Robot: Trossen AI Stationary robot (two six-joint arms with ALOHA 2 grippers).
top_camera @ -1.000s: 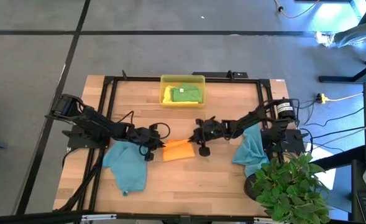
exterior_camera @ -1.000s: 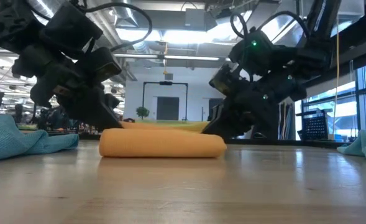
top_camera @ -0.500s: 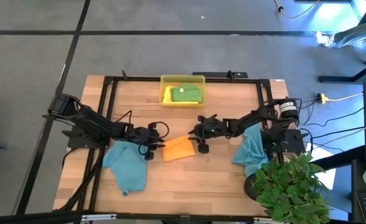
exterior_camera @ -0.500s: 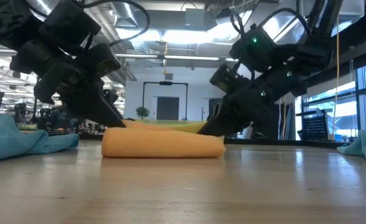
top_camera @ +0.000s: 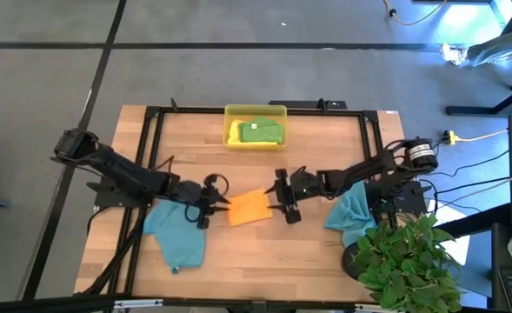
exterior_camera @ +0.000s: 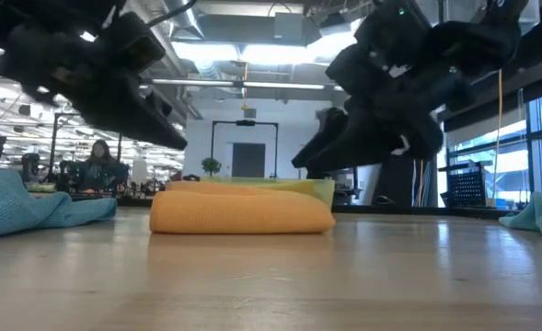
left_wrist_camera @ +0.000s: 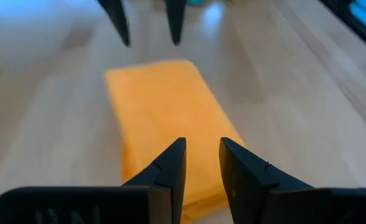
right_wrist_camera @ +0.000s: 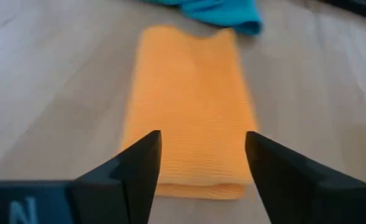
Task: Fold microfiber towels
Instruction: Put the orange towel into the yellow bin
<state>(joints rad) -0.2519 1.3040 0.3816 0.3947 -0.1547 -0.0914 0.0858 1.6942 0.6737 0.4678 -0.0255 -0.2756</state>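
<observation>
Folded orange towel (top_camera: pixel 249 208) flanked by raised grippers: left gripper (top_camera: pixel 218 202) slightly parted, right gripper (top_camera: pixel 275 198) spread wide, nothing held.

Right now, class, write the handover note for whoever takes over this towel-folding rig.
Left end effector: open, empty, at the orange towel's left end.
Right end effector: open, empty, at its right end.
Done: orange towel lies folded mid-table; green towel folded in the yellow tray.
Left: two crumpled blue towels, one near the left, one near the right.
</observation>
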